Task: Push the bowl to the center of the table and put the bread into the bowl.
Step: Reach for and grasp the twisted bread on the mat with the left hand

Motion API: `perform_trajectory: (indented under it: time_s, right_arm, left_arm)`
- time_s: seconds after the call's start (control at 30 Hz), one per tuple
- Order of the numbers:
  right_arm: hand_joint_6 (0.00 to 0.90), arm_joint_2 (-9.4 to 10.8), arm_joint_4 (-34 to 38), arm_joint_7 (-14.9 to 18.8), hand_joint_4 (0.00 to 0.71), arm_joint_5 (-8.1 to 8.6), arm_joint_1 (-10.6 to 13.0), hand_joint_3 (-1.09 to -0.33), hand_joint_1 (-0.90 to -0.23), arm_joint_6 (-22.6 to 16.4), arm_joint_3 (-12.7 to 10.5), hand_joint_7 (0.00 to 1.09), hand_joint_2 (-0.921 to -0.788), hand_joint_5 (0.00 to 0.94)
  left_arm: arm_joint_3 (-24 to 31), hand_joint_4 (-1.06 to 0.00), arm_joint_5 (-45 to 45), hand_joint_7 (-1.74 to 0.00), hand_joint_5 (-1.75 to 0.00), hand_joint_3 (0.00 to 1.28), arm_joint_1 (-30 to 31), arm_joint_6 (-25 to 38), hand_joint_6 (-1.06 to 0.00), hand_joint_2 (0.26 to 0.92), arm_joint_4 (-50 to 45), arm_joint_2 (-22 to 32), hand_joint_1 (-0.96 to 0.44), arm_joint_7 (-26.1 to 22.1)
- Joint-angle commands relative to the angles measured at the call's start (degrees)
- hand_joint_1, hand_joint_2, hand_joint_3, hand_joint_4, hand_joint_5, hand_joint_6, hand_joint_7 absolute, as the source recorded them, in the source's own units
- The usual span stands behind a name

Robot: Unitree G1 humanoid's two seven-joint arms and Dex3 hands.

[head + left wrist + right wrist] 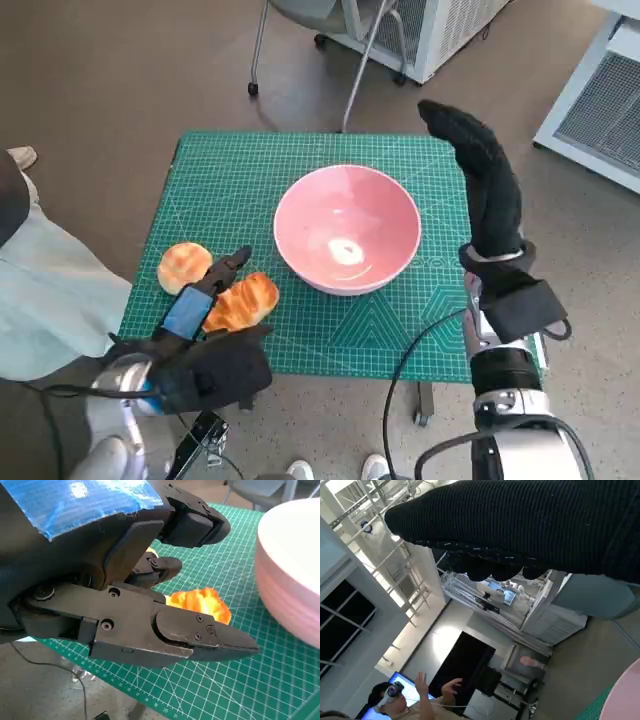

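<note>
The pink bowl (347, 230) stands empty near the middle of the green mat (240, 180); its side also shows in the left wrist view (295, 580). A golden oblong bread (250, 298) lies on the mat left of the bowl. My left hand (195, 305) reaches over the bread, black fingers (200, 635) spread on either side of the bread (202, 602), not visibly closed on it. A round bun (184, 265) lies just beyond the hand, to its left. My gloved right hand (480, 170) is raised, stretched out by the bowl's right side, holding nothing.
A person in pale clothing (40, 290) sits close at the table's left edge. Chair legs on casters (300, 40) and white cabinets (600, 100) stand beyond the table. Another person (405, 700) shows far off in the right wrist view.
</note>
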Motion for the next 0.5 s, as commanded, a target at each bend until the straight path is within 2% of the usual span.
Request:
perform_trajectory:
  time_s: [0.03, 0.17, 0.3, 0.33, 0.37, 0.4, 0.43, 0.47, 0.5]
  right_arm:
    - [0.186, 0.4, 0.2, 1.2, 0.439, 1.13, 1.7, -0.639, -0.445, 0.8, 0.0, 0.89, -0.921, 0.000]
    - [0.185, 0.5, 0.2, 1.7, 0.440, 1.63, 1.8, -0.638, -0.442, 0.8, 0.0, 0.89, -0.921, 0.001]
    - [0.184, 0.5, 0.3, 2.2, 0.440, 2.13, 1.8, -0.638, -0.439, 0.9, 0.0, 0.89, -0.921, 0.001]
    - [0.184, 0.5, 0.3, 2.3, 0.440, 2.24, 1.9, -0.638, -0.439, 0.9, 0.0, 0.89, -0.921, 0.001]
    - [0.184, 0.5, 0.2, 2.5, 0.440, 2.41, 1.9, -0.637, -0.439, 0.9, 0.0, 0.89, -0.921, 0.001]
    - [0.183, 0.5, 0.2, 2.6, 0.440, 2.55, 1.9, -0.637, -0.440, 0.9, 0.0, 0.89, -0.921, 0.001]
    - [0.183, 0.6, 0.2, 2.7, 0.440, 2.68, 2.0, -0.637, -0.441, 0.9, 0.0, 0.89, -0.921, 0.001]
    - [0.183, 0.6, 0.1, 2.8, 0.440, 2.78, 2.0, -0.636, -0.442, 0.9, 0.0, 0.89, -0.921, 0.001]
    - [0.182, 0.6, 0.1, 2.9, 0.440, 2.90, 2.0, -0.636, -0.443, 1.0, 0.0, 0.89, -0.921, 0.001]
  left_arm:
    - [-0.5, -0.22, 0.8, -0.02, -0.02, 0.00, -0.9, -1.6, -0.31, 0.813, 5.0, -2.0, -0.37, 2.4]
    - [-0.7, -0.26, 0.6, -0.03, -0.03, 0.00, -1.6, -3.1, -0.34, 0.811, 9.0, -3.2, -0.30, 4.0]
    - [-1.1, -0.37, 0.5, -0.05, -0.06, 0.00, -2.5, -4.8, -0.40, 0.811, 12.7, -4.2, -0.20, 5.5]
    - [-1.1, -0.42, 0.5, -0.04, -0.19, 0.00, -2.6, -5.2, -0.43, 0.815, 13.4, -4.3, -0.15, 5.8]
    - [-1.1, -0.42, 0.3, -0.04, -0.27, 0.00, -2.6, -5.9, -0.45, 0.817, 14.2, -4.3, -0.13, 6.4]
    - [-1.0, -0.38, 0.2, -0.05, -0.66, 0.00, -2.6, -6.5, -0.50, 0.820, 14.8, -4.4, -0.07, 6.8]
    - [-0.9, -0.34, -0.1, -0.05, -0.94, 0.01, -2.4, -7.7, -0.53, 0.824, 15.7, -4.2, -0.03, 7.6]
    - [-0.8, -0.38, -0.4, -0.07, -1.03, 0.08, -2.3, -8.7, -0.57, 0.822, 16.4, -4.0, 0.05, 8.2]
    - [-0.6, -0.45, -0.6, -0.13, -1.18, 0.27, -2.1, -9.8, -0.62, 0.775, 17.0, -3.8, 0.17, 8.9]
